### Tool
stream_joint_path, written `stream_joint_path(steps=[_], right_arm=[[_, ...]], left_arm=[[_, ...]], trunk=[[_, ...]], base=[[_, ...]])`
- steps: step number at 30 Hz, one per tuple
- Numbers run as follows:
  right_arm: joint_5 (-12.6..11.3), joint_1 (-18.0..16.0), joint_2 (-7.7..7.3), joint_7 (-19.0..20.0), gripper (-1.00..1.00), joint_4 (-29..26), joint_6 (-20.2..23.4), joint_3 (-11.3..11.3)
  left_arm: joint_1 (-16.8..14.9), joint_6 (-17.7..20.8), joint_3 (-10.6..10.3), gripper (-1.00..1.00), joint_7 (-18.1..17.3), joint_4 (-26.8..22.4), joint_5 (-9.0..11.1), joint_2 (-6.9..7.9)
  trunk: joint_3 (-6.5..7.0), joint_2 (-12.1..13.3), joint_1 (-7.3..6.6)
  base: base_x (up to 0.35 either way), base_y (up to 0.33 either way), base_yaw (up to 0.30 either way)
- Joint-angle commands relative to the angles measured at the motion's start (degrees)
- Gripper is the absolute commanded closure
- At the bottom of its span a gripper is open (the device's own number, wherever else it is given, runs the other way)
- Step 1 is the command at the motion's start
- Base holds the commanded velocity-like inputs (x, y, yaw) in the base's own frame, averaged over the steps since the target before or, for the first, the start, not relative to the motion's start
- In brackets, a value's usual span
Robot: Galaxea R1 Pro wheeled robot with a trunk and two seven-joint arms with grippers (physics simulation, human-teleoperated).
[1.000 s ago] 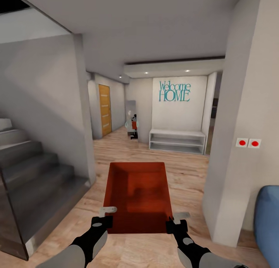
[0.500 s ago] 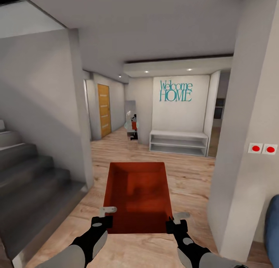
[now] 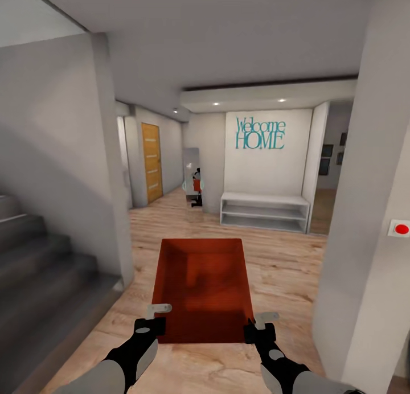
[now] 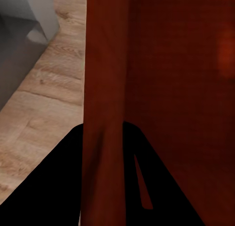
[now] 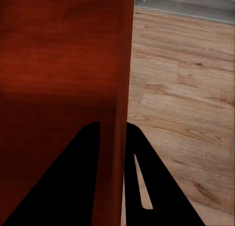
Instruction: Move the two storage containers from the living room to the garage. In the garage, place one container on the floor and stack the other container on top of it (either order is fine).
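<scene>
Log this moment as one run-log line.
place: wood-floor hallway | carried: bin | left end effector: shut on bin wall | right end effector: shut on bin wall | ahead: shelf

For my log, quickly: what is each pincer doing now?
Left pincer: closed on the storage container wall.
Right pincer: closed on its other wall.

The head camera looks forward and slightly down from above both arms, taking in the hallway as far as the white shelf (image 3: 265, 210) on the far wall. Each wrist camera sits very near its jaws, looking along them (dark fingers straddling a wall) at the orange-red container (image 3: 202, 288) and wood-plank floor (image 3: 279, 263), both shared with the head view.
</scene>
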Motion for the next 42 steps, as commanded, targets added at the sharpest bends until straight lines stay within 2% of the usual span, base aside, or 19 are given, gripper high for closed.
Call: stream_joint_path(steps=[1,42], right_arm=[[-0.8,-0.1,-0.02,-0.2,1.00,0.0,-0.4,-0.2],[-0.8,-0.1,-0.02,-0.2,1.00,0.0,-0.4,-0.2]], left_arm=[[-0.1,0.2,1.0,1.00,0.7,0.0,0.3,0.58],[-0.1,0.4,1.2,1.00,0.7,0.3,0.4,0.73]], trunk=[[-0.08,-0.1,0.04],[-0.08,-0.1,0.04]], base=[[0.322,0.000,0.000],[0.323,0.000,0.000]])
